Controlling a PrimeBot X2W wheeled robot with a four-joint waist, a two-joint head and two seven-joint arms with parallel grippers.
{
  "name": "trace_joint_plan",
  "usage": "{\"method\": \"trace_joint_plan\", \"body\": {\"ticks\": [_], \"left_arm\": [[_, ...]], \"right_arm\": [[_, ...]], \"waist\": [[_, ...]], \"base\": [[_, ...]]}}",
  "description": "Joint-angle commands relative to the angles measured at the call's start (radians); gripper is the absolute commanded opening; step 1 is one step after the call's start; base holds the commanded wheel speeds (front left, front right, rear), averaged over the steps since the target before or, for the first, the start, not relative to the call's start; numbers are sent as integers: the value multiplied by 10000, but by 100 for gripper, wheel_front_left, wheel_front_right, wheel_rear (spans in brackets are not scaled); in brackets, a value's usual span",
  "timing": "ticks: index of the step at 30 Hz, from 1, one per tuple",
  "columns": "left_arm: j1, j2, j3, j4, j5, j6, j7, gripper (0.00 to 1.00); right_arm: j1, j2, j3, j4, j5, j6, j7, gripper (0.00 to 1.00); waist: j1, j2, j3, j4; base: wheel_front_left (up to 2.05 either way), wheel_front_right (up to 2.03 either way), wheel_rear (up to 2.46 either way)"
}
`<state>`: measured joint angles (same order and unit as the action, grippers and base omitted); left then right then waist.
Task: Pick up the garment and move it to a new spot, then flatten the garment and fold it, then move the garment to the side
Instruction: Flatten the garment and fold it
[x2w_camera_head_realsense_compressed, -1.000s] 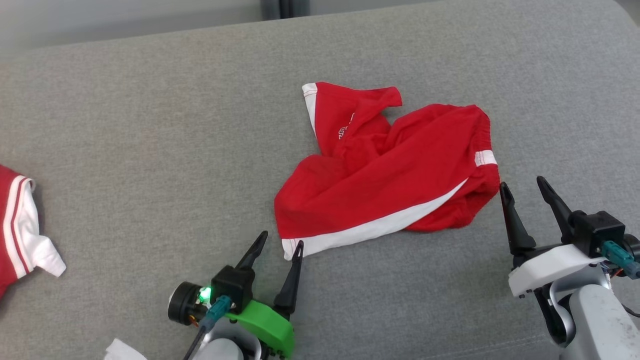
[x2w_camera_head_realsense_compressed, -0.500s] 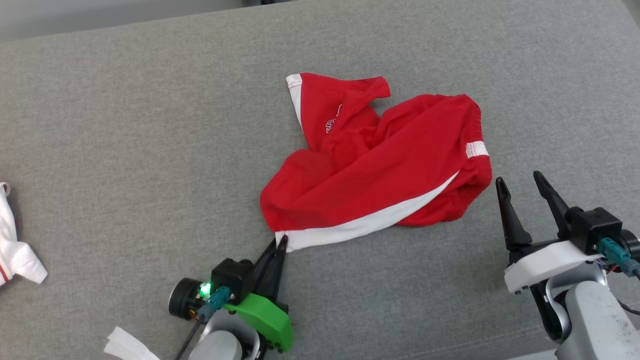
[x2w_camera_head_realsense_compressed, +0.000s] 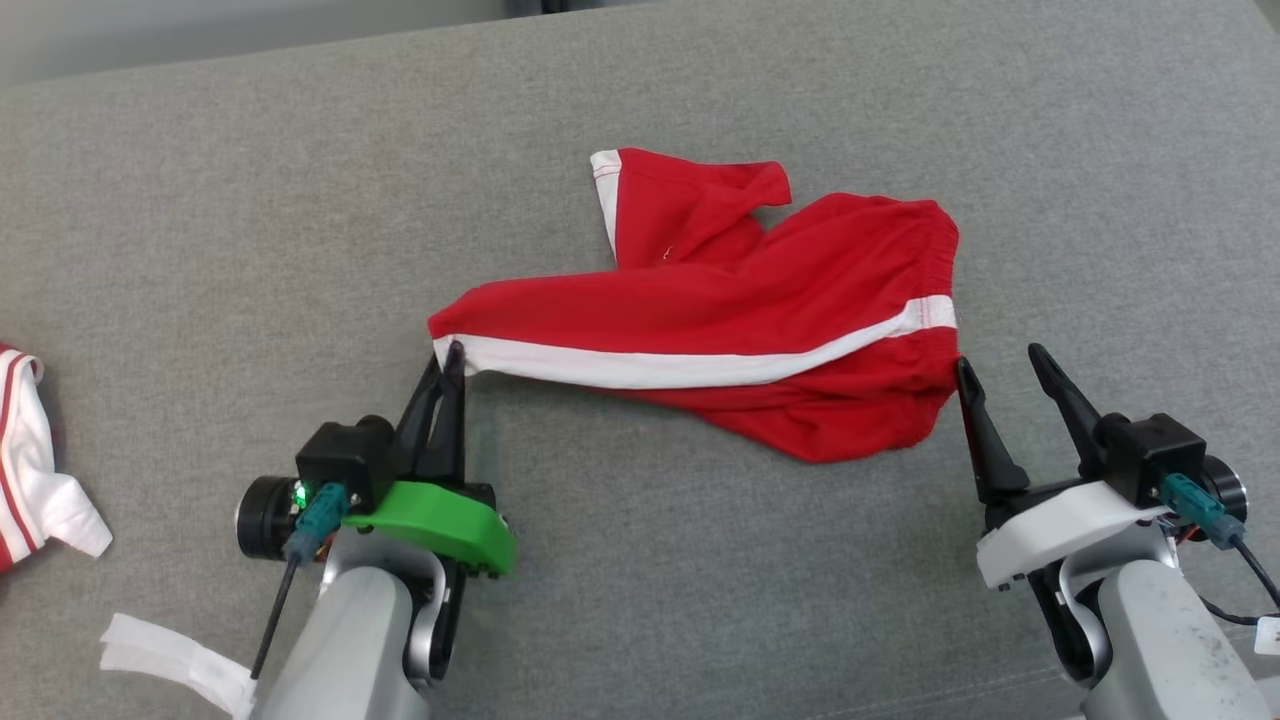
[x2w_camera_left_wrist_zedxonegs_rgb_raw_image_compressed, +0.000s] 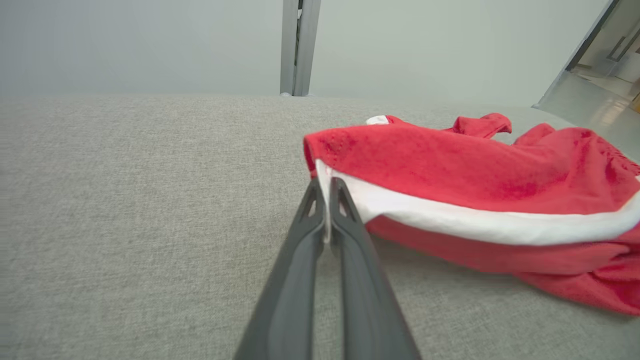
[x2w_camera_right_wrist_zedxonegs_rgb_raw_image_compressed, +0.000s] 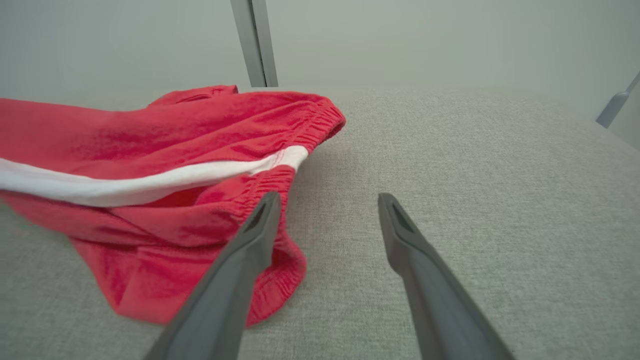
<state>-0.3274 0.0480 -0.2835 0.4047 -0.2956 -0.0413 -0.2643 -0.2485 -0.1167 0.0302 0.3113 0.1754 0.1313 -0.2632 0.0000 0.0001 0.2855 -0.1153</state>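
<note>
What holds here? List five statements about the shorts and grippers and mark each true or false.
1. The left gripper is shut on a white-striped corner of the shorts. True.
2. The right gripper is shut on the waistband. False: its jaws stand apart, beside the waistband, holding nothing.
3. The shorts rest on a grey surface. True.
4. The shorts are neatly folded. False: they are crumpled, with one leg drawn out toward the left gripper.
5. A second garment, red and white, lies apart from the shorts at the head view's left edge. True.
</note>
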Motion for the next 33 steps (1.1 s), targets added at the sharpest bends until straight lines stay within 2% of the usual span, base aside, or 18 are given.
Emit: {"method": "trace_joint_plan", "body": {"ticks": [1, 6, 7, 8, 9, 10, 14, 19, 27, 33], "left_arm": [[-174, 53, 165, 369, 167, 141, -1, 0], [-335, 51, 866, 1306, 102, 562, -1, 0], [-227, 51, 1014, 1421, 207, 621, -1, 8], [-104, 54, 1141, 1511, 203, 662, -1, 25], [12, 57, 1285, 1582, 216, 689, -1, 95], [95, 57, 1381, 1614, 333, 693, -1, 100], [663, 51, 1859, 1325, 459, 778, -1, 100], [1608, 50, 2089, 687, 872, 630, -3, 100], [3088, 51, 1716, -265, 1228, 554, -1, 100], [3358, 54, 1421, -393, 1372, 583, -1, 100]], "right_arm": [[-76, 6, 34, 49, 45, -10, -22, 100], [14, 153, 175, 131, 92, -11, -22, 100], [69, 186, 195, 134, 101, -11, -22, 100], [115, 213, 199, 118, 119, -11, -22, 100], [157, 232, 199, 106, 116, -11, -22, 100], [191, 254, 209, 106, 121, -11, -21, 100], [378, 339, 330, -14, 190, -11, -22, 100], [639, 451, 504, -163, 266, -11, -22, 100], [1405, 542, 521, 9, 332, -11, -22, 100], [1691, 594, 621, 205, 381, -11, -21, 100]], "waist": [[0, -1, -56, -37], [0, -1, -334, -136], [0, -1, -422, -138], [0, -1, -496, -130], [0, -1, -585, -115], [0, -1, -671, -96], [0, -1, -1057, 14], [0, -1, -1616, 140], [0, -1, -2502, 266], [0, -1, -2539, 302]], "base": [[0, 0, 0], [0, 0, 0], [0, 0, 0], [0, 0, 0], [0, 0, 0], [0, 0, 0], [0, 0, 0], [0, 0, 0], [0, 0, 0], [0, 0, 0]]}}
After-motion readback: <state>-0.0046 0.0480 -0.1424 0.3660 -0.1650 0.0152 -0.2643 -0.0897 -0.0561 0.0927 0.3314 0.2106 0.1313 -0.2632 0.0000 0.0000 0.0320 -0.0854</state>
